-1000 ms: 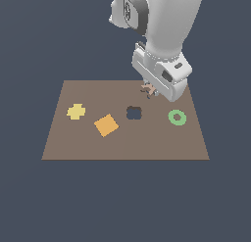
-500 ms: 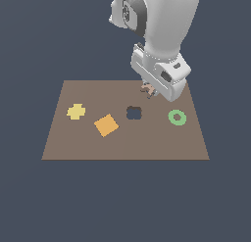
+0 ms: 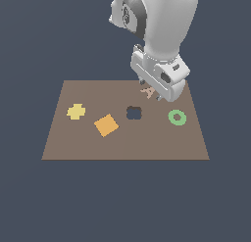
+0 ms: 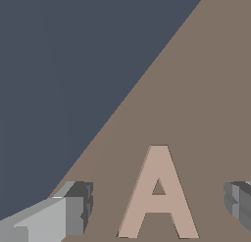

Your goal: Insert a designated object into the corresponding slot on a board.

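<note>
The white-and-grey two-fingered gripper [image 3: 149, 92] hangs low over the large flat brown rectangular board [image 3: 88, 148], close to its far edge. Its jaws are spread wide: in the wrist view one grey fingertip [image 4: 77, 206] stands off one side of the small flat pinkish-tan letter-A piece [image 4: 158, 194] and the other at the opposite side, each with bare board showing between pad and piece. So the tool holds nothing and touches nothing that can be seen; the piece merely lies between the parted fingers.

Counted on the board: one tan A piece [image 3: 148, 92], one dark blue-black squarish, notched recess [image 3: 134, 113], one orange square tile [image 3: 106, 125], one yellow cross-shaped piece [image 3: 76, 111] and one green ring [image 3: 177, 117]. There is one arm and one board. A dark A-shaped slot cannot be made out in either view.

The A piece lies flat on the board, a plain block letter with a small triangular hole above its crossbar, paler and pinker than the brown beneath it. In the exterior view it sits just beyond the squarish recess, a little toward the exterior view's right, partly under the gripper body. The green ring lies beside the recess on the exterior view's right; the orange tile, turned corner-on, lies on the recess's other side and nearer the front edge, with the yellow cross farther that way.
</note>
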Available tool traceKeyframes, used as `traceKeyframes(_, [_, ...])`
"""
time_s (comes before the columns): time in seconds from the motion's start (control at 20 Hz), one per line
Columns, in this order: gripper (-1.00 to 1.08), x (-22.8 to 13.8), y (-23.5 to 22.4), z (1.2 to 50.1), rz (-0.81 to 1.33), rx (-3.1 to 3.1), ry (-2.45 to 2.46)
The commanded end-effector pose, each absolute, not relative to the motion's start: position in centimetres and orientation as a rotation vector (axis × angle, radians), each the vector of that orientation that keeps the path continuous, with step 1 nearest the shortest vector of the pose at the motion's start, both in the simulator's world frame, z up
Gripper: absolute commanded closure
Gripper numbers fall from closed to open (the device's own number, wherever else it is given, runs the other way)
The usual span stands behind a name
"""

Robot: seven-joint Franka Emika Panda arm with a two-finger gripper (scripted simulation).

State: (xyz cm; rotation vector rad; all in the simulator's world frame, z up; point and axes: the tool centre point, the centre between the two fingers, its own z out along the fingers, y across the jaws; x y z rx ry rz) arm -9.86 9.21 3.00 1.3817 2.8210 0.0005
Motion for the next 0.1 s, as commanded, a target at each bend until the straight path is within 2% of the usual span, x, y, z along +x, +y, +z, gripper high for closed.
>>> traceKeyframes(0.0, [-0.92, -9.85, 9.2, 3.0, 0.001, 1.382, 2.821])
traceKeyframes(0.05, [-0.92, -9.85, 9.2, 3.0, 0.001, 1.382, 2.821])
